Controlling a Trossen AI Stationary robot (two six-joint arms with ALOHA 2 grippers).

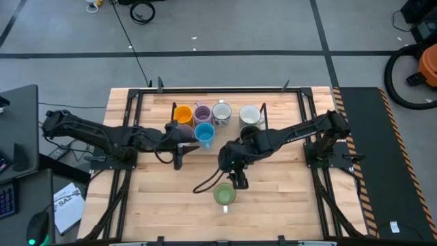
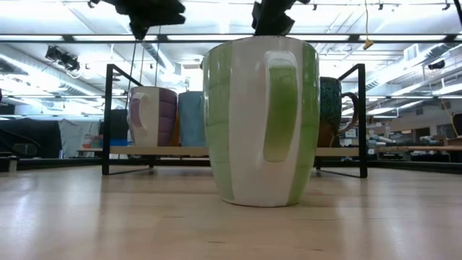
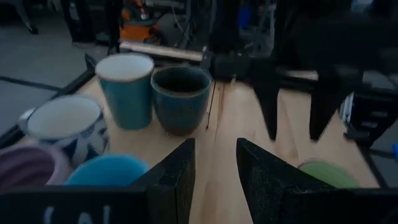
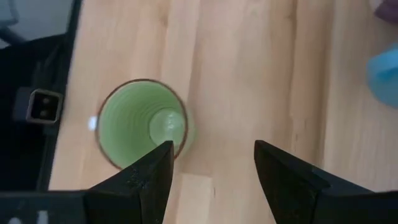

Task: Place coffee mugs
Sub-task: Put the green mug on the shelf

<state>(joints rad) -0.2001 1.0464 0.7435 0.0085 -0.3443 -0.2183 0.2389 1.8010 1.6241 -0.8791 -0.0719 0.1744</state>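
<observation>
The green mug point(image 1: 224, 195) stands upright and alone near the bench's point(image 1: 287, 198) front edge, bare wood all around it. The right end effector point(image 1: 239, 182) hangs just above it, fingers apart, gripping nothing. The left end effector point(image 3: 213, 171), also open, waits beside the other mugs point(image 1: 213, 119) clustered at the back. Only the low view shows the green mug's handle point(image 2: 280, 101).

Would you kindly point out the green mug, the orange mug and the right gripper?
green mug point(image 1: 224, 195), high view, inside of its mouth.
orange mug point(image 1: 182, 113), high view, its open top.
right gripper point(image 1: 240, 183), high view, between its fingertips.
</observation>
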